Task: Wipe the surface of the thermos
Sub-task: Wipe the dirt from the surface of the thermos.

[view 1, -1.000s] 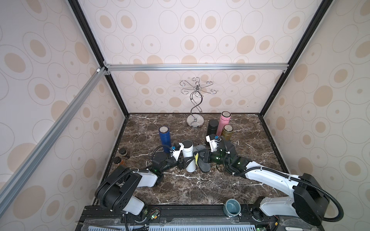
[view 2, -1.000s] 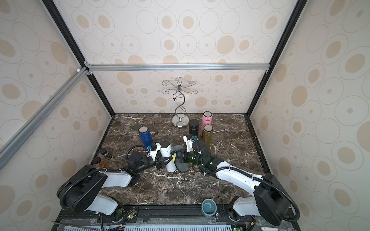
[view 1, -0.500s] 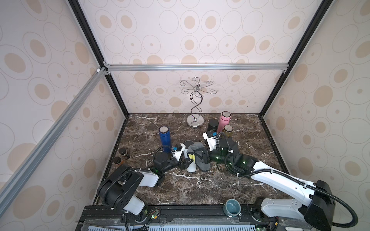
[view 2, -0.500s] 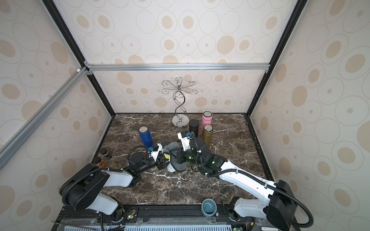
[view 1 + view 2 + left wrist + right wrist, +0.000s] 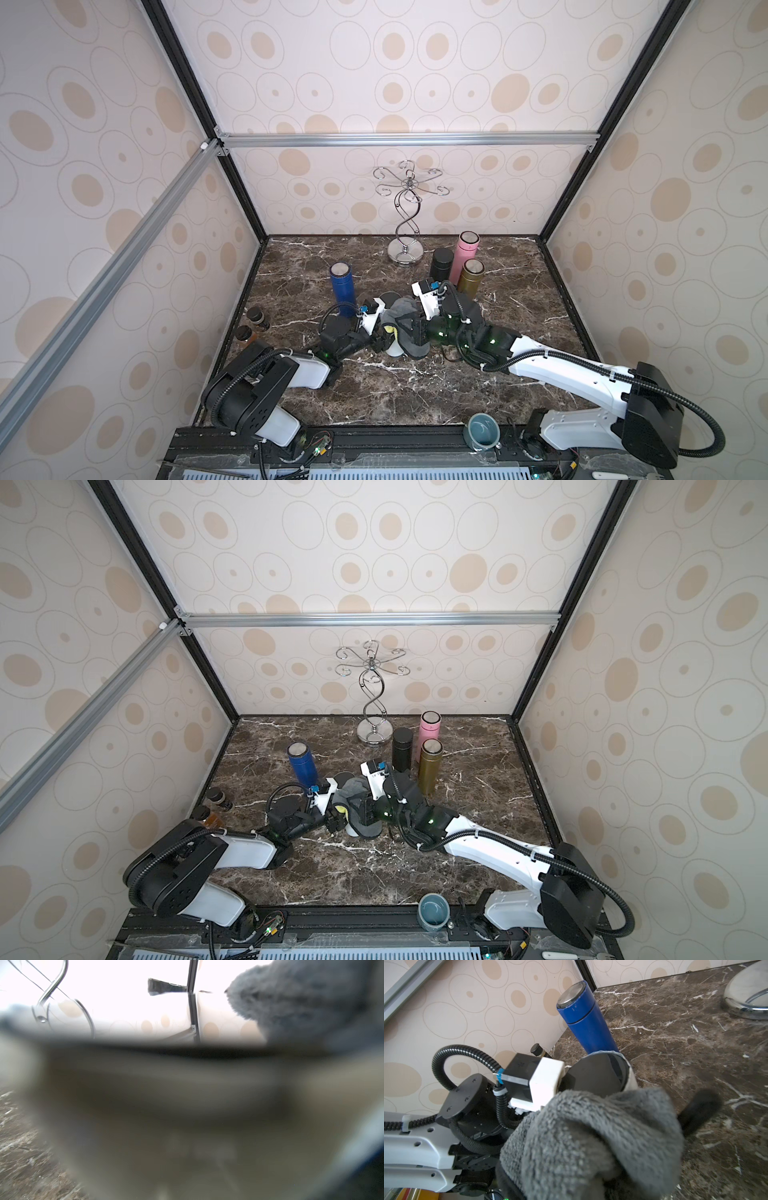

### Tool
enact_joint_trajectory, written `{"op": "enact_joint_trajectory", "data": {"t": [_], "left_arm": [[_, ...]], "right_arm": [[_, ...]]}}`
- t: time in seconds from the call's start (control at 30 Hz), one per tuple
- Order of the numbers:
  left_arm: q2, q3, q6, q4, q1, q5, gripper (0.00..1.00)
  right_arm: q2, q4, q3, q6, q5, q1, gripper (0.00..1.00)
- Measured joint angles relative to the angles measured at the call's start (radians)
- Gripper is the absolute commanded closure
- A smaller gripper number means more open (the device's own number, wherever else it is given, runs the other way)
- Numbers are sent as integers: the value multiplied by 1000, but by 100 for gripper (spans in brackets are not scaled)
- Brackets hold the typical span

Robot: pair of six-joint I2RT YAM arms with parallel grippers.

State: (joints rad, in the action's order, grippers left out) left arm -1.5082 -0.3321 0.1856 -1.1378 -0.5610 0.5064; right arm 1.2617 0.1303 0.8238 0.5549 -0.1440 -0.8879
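The white thermos with a black lid leans at mid-table in both top views, its base showing as thermos. My left gripper is shut on its body, which fills the left wrist view as a pale blur, the thermos. A grey cloth is draped over the thermos's middle, with my right gripper shut on it. In the right wrist view the cloth hides the fingers, and the thermos lid shows just beyond it.
A blue thermos stands just behind my left gripper. Black, pink and gold thermoses stand behind the right wrist, next to a chrome stand. Two small brown bottles sit by the left wall, a teal cup on the front rail.
My right gripper has carried the cloth leftward onto the thermos, covering the white body that showed a second ago. The left gripper has kept its hold in place.
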Motion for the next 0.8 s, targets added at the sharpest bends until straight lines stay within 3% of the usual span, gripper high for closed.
{"op": "enact_joint_trajectory", "data": {"t": [0.37, 0.6, 0.8], "left_arm": [[2, 0, -24, 4, -14, 12, 100], [20, 0, -59, 26, -42, 5, 100], [22, 0, -72, 39, -49, -8, 100]], "right_arm": [[-163, -247, -49, -42, 108, -1, 100], [-145, -329, 198, -124, 134, -1, 100], [0, -306, 401, -164, 133, -2, 100]]}}
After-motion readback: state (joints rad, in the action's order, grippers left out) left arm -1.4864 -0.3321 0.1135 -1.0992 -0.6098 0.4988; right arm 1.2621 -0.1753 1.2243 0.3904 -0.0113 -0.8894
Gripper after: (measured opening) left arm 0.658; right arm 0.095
